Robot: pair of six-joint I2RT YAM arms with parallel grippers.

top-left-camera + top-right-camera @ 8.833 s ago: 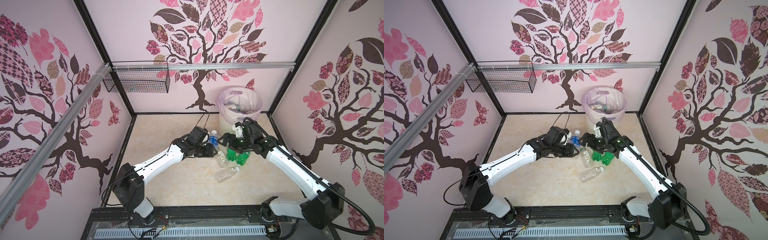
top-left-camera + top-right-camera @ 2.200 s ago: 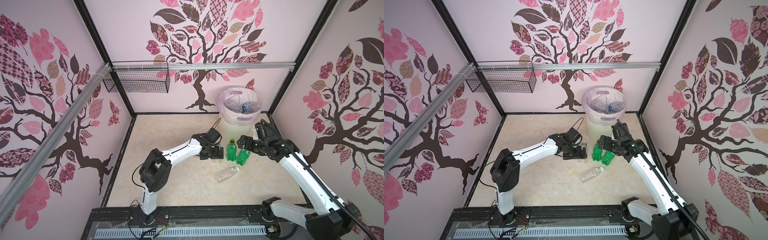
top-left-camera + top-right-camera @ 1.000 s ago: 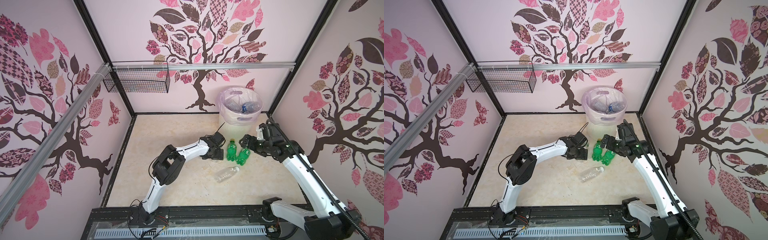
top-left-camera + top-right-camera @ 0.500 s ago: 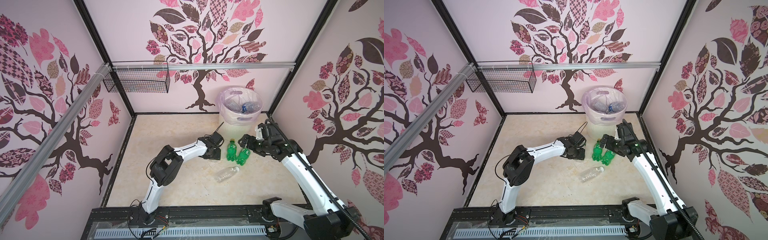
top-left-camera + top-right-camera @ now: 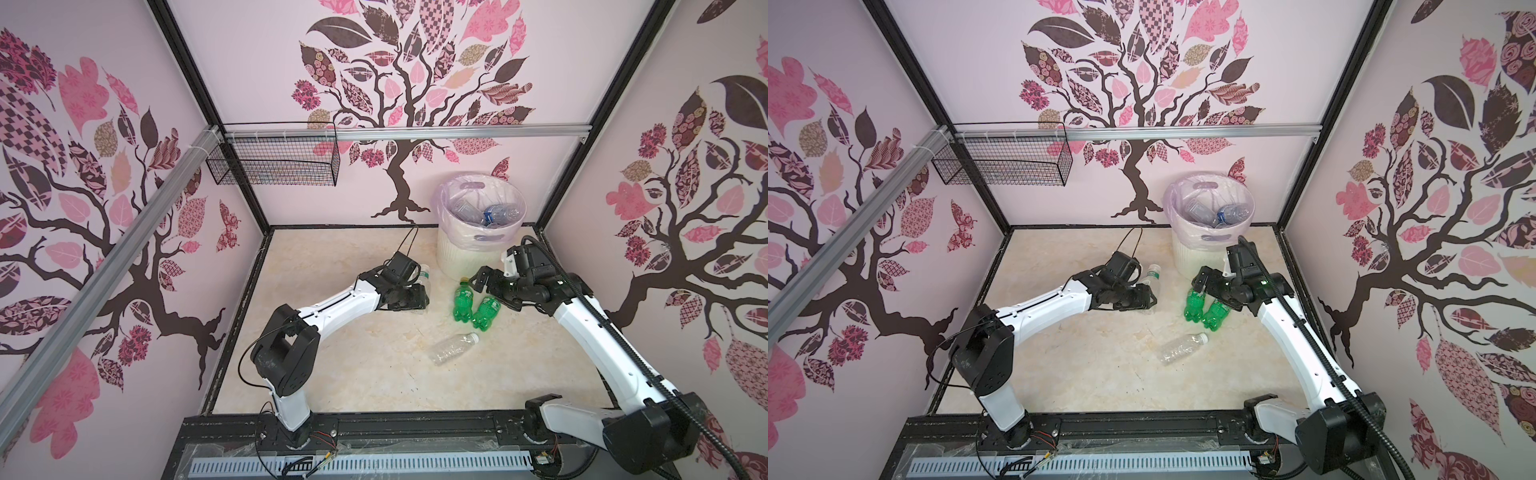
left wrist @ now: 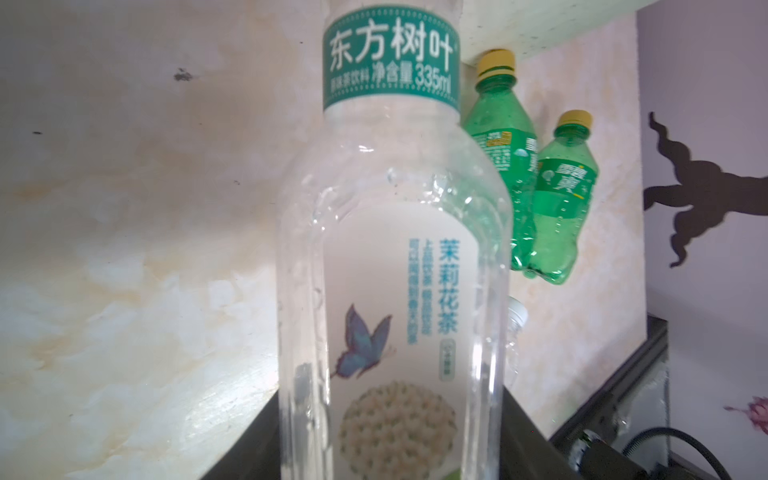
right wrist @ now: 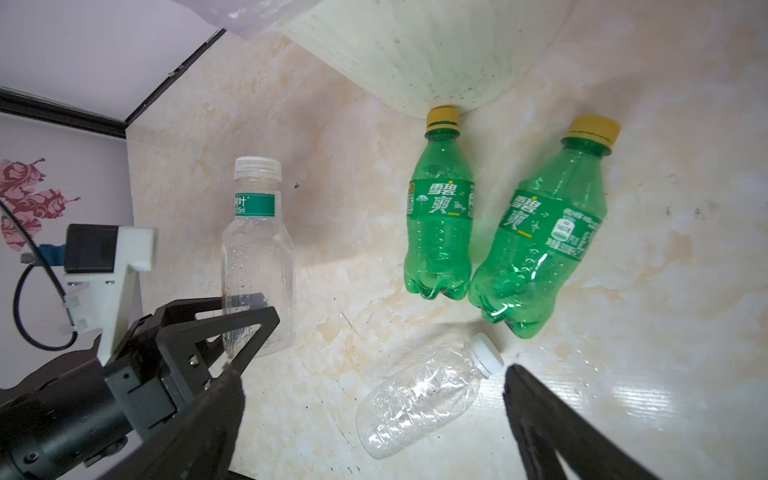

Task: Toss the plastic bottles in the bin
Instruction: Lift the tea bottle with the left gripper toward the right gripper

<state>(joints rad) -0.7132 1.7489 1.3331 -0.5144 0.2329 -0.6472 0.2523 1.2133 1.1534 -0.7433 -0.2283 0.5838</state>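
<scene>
One tea bottle [image 7: 257, 232] pinched between left jaws, right jaws spread, near green bottles [image 7: 440, 232]

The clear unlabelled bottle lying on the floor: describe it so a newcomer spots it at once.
Find the cream-white bin by the back wall; two green bottles lie at its foot. Just nearer the robot lies the clear bottle on its side. Unlike them and the tea bottle, it carries no label.

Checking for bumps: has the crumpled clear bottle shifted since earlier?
No. The crumpled clear bottle sits where it was, same offset from the bin.
</scene>
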